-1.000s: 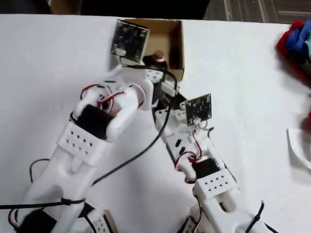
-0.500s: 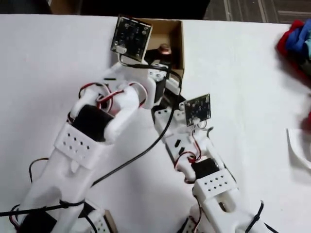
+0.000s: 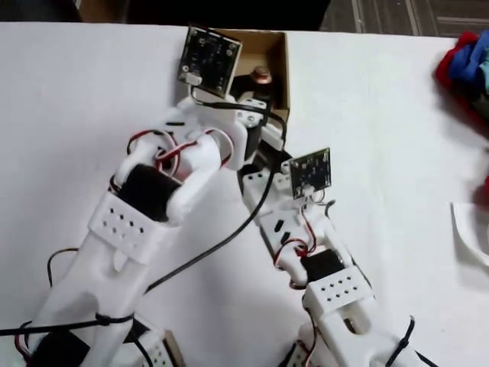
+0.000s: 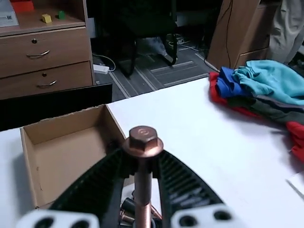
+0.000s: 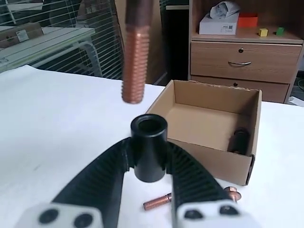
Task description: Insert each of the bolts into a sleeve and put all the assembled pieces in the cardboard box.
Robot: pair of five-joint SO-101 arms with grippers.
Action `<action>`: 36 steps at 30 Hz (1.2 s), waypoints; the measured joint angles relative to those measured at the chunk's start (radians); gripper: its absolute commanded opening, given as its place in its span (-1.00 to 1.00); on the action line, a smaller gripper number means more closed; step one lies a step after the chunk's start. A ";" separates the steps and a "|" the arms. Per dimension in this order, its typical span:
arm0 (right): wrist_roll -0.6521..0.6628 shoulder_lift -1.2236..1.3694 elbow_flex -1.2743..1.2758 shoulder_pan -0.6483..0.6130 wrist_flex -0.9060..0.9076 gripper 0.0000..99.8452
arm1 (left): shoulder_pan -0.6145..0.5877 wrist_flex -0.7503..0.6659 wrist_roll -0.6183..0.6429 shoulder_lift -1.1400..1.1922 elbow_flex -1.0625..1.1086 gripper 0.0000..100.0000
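My left gripper (image 4: 142, 164) is shut on a copper bolt (image 4: 143, 141), held upright with its hex head up; in the high view the bolt head (image 3: 261, 74) shows against the inside of the cardboard box (image 3: 276, 53), right of its middle. My right gripper (image 5: 149, 164) is shut on a black sleeve (image 5: 149, 147), bore upward. The bolt's threaded end (image 5: 136, 66) hangs just above the sleeve, a little off its bore, not touching. Inside the cardboard box (image 5: 213, 126) lies a dark sleeve piece (image 5: 239, 139). Two loose bolts (image 5: 160, 202) lie on the table by the box.
A pile of red, blue and teal cloth (image 3: 466, 61) lies at the table's far right, with a white object (image 3: 467, 237) at the right edge. Both arms cross close together in front of the box. The white table (image 3: 92, 99) is bare on the left.
The left arm has carried the bolt a short way farther toward the box. The right arm and its sleeve have stayed put.
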 measured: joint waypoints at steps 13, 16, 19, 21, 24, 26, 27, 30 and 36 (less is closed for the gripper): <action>0.048 0.000 0.000 -0.041 0.000 -0.96 | 0.002 -0.002 -0.015 0.061 0.000 -0.95; 0.071 0.000 0.000 -0.051 0.000 -0.96 | 0.002 -0.002 -0.015 0.061 0.000 -0.95; 0.074 0.000 0.000 -0.048 0.000 -0.96 | 0.002 -0.002 -0.015 0.063 0.000 -0.95; 0.074 0.000 0.000 -0.049 0.000 -0.96 | 0.002 -0.002 -0.015 0.066 0.000 -0.95; 0.074 0.000 0.000 -0.048 0.000 -0.96 | 0.002 -0.002 -0.015 0.066 0.002 -0.95; 0.074 0.000 0.000 -0.035 0.000 -0.96 | 0.002 -0.002 -0.015 0.066 0.002 -0.95; 0.074 0.000 0.000 -0.029 0.000 -0.96 | 0.002 -0.002 -0.015 0.066 0.002 -0.95; 0.074 0.000 0.000 -0.026 0.000 -0.96 | 0.002 -0.002 -0.015 0.066 0.002 -0.95; 0.074 0.000 0.000 -0.028 0.000 -0.96 | 0.002 -0.002 -0.015 0.066 0.002 -0.95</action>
